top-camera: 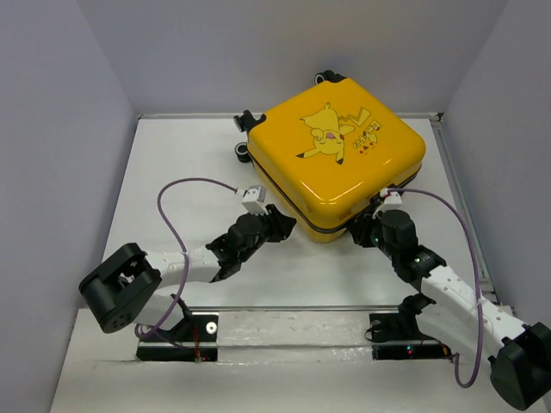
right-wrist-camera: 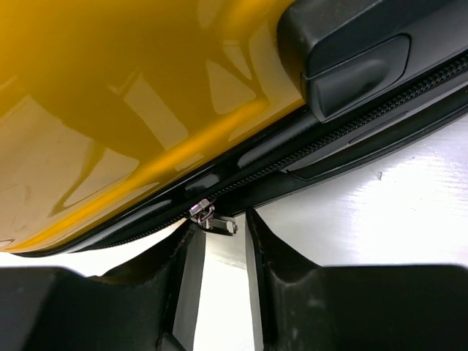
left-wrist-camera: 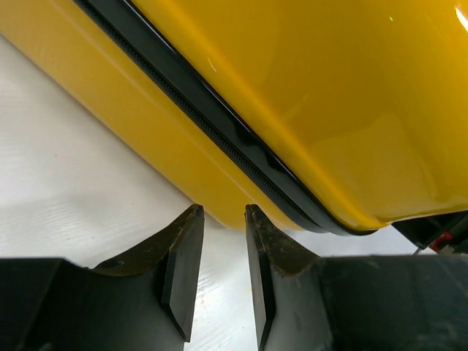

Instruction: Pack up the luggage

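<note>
The luggage (top-camera: 344, 146) is a yellow hard-shell case with a cartoon print, lying shut and flat at the back of the white table (top-camera: 172, 172). My left gripper (top-camera: 280, 219) sits at its near left edge. In the left wrist view this gripper (left-wrist-camera: 223, 212) is open with only bare table between the fingers, just short of the yellow shell (left-wrist-camera: 329, 88) and black zipper trim (left-wrist-camera: 219, 124). My right gripper (top-camera: 362, 228) is at the near right corner. In the right wrist view this gripper (right-wrist-camera: 223, 219) is narrowly open, the metal zipper pull (right-wrist-camera: 218, 223) lying between its tips against the left finger.
A black handle block (right-wrist-camera: 358, 66) sits on the case's side above the zipper. The case's wheels (top-camera: 244, 153) point to the back left. Grey walls close in the table on three sides. Purple cables (top-camera: 185, 182) loop over both arms.
</note>
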